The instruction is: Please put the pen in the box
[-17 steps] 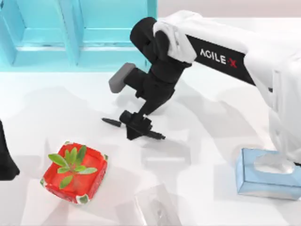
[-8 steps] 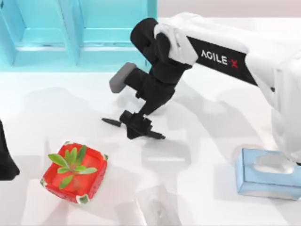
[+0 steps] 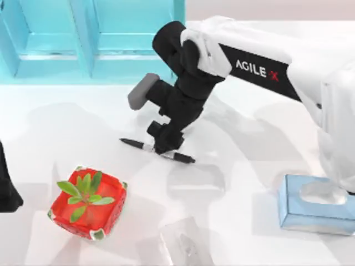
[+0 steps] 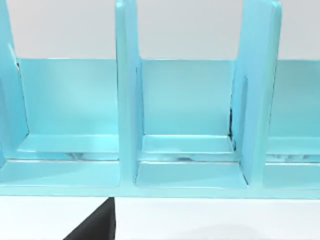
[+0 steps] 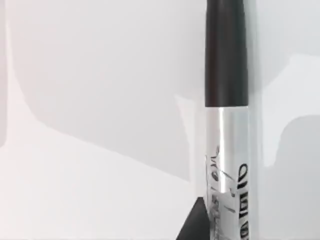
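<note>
At about the same height as a second ago, the right end effector (image 3: 164,145) has drawn its fingers in around the pen (image 3: 158,151), and its dark tip, which stood a little toward the near table edge from the pen's middle, sits right over the barrel. The pen lies flat on the white table (image 3: 249,166), its long axis running from upper left to lower right in the top view, one black end poking out to the left of the end effector and the other to its right, so the grasp point is at about the middle of its length. In the right wrist view the pen's silver band and black cap (image 5: 226,125) run close under the camera, with a dark fingertip (image 5: 195,225) beside the barrel; whether the fingers are pressed onto the pen or a little apart from it I cannot tell. The box (image 3: 111,44) stands beyond the end effector, toward the far edge and to the left, well apart from the pen. The right arm is much the nearer; the left end effector (image 3: 8,188) is parked at the left table edge, far from the pen. My judgement: the grasp is the step in hand, with lift and carry to a compartment yet to come.
</note>
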`<state>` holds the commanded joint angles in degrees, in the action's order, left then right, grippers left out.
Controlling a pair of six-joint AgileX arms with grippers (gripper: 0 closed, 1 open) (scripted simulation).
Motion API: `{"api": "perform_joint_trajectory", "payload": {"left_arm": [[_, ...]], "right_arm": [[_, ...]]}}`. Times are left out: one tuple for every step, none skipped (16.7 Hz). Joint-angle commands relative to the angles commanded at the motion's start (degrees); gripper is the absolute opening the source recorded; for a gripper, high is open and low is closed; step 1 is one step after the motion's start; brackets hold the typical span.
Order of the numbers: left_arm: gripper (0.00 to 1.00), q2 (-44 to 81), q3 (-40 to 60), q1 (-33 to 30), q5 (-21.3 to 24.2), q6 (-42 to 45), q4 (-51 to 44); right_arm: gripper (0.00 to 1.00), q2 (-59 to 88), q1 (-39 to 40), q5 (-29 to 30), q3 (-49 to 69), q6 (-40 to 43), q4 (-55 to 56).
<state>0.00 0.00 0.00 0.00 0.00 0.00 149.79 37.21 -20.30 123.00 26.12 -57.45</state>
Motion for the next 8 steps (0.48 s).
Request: {"api": "perform_joint_trajectory", "payload": {"left_arm": [[1.0, 0.0, 0.0, 0.0, 0.0, 0.0, 0.0], [1.0, 0.0, 0.0, 0.0, 0.0, 0.0, 0.0], [1.0, 0.0, 0.0, 0.0, 0.0, 0.0, 0.0], [1.0, 0.0, 0.0, 0.0, 0.0, 0.0, 0.0], [1.0, 0.0, 0.0, 0.0, 0.0, 0.0, 0.0], [1.0, 0.0, 0.0, 0.0, 0.0, 0.0, 0.0], [1.0, 0.0, 0.0, 0.0, 0.0, 0.0, 0.0], [1.0, 0.0, 0.0, 0.0, 0.0, 0.0, 0.0]], "right_arm": [[0.17, 0.0, 0.0, 0.0, 0.0, 0.0, 0.0], [0.1, 0.0, 0.0, 0.0, 0.0, 0.0, 0.0], [0.02, 0.0, 0.0, 0.0, 0.0, 0.0, 0.0], [0.0, 0.0, 0.0, 0.0, 0.0, 0.0, 0.0], [0.0, 0.0, 0.0, 0.0, 0.0, 0.0, 0.0], [0.0, 0.0, 0.0, 0.0, 0.0, 0.0, 0.0], [0.0, 0.0, 0.0, 0.0, 0.0, 0.0, 0.0], [0.0, 0.0, 0.0, 0.0, 0.0, 0.0, 0.0]]}}
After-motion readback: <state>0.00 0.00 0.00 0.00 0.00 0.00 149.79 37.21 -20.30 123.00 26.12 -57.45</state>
